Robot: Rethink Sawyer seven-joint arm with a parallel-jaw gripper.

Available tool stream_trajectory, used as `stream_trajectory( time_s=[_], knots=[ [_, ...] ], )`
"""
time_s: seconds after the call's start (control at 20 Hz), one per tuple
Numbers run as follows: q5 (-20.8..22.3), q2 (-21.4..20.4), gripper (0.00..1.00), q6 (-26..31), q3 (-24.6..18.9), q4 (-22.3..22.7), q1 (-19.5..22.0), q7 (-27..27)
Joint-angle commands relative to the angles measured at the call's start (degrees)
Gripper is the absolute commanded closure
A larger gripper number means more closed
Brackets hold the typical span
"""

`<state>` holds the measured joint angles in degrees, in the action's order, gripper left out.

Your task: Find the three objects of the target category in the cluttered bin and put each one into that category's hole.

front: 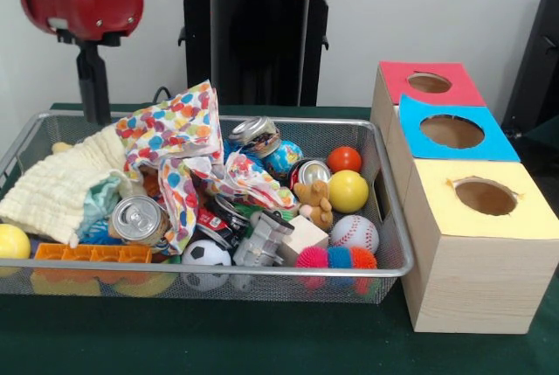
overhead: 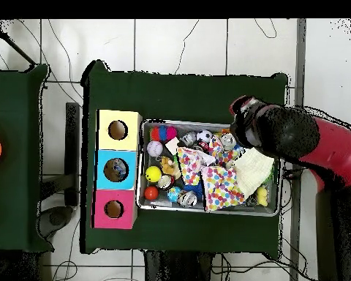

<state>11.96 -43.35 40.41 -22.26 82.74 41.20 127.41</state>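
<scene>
The bin (front: 395, 263) is a wide silver wire-mesh basket, full of clutter; it also shows in the overhead view (overhead: 208, 212). In it lie an orange ball (front: 344, 159), a yellow ball (front: 348, 191), a baseball (front: 355, 233), a soccer ball (front: 206, 257), a spiky ball (front: 336, 259), several cans such as one (front: 138, 218), and a small teddy bear (front: 313, 199). Three wooden boxes with holes stand beside it: red top (front: 458, 91), blue top (front: 410, 121), yellow top (front: 437, 204). My gripper (front: 92, 95) hangs as a black stalk above the bin's left part, touching nothing.
A polka-dot cloth (front: 175, 143) and a pale yellow cloth (front: 65, 187) cover much of the bin's left half. An orange tray (front: 92, 254), a wooden block (front: 306, 235) and a grey toy (front: 260, 244) lie near the front. The red arm (overhead: 310, 143) reaches over the bin's corner.
</scene>
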Motion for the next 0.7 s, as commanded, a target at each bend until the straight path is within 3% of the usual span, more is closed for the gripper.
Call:
stream_trajectory(
  time_s=[0.05, 0.4, 0.7],
  knots=[
    [5.2, 7.1, 1.00, 0.1, -3.2, 0.1, 2.1, -12.7],
    [6.9, 11.8, 1.00, -2.2, -4.8, -0.4, 4.7, -12.9],
    [6.9, 12.8, 1.00, -2.8, -5.0, -1.1, 6.5, -10.4]
  ],
)
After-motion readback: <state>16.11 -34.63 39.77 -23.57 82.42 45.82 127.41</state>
